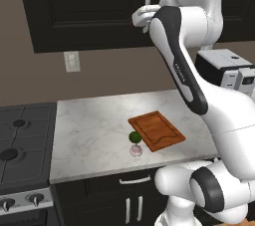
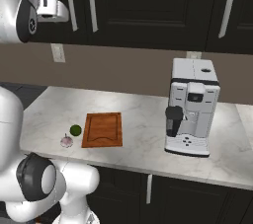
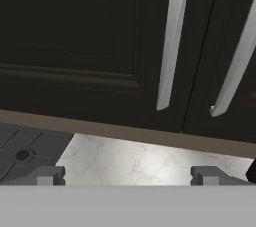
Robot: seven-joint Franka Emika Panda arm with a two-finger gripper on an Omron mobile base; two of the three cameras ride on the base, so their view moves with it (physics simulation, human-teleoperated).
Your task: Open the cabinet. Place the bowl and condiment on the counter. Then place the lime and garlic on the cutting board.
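Observation:
The black wall cabinet (image 3: 75, 36) has both doors shut, and its two silver bar handles (image 3: 172, 41) hang side by side. My gripper (image 3: 127, 176) is open and empty, raised in front of the doors' lower edge and just short of the handles. My white hand (image 1: 143, 17) sits high beside them. On the counter (image 1: 89, 120) the lime (image 1: 134, 136) and the garlic (image 1: 136, 150) lie together, just off the cutting board's (image 1: 156, 130) near left corner. The bowl and the condiment are hidden.
A black gas stove (image 1: 20, 140) adjoins the counter on the left. A white coffee machine (image 2: 191, 112) stands right of the board. A wall outlet (image 1: 72, 61) sits under the cabinet. Low black cabinets (image 2: 163, 188) run below the worktop.

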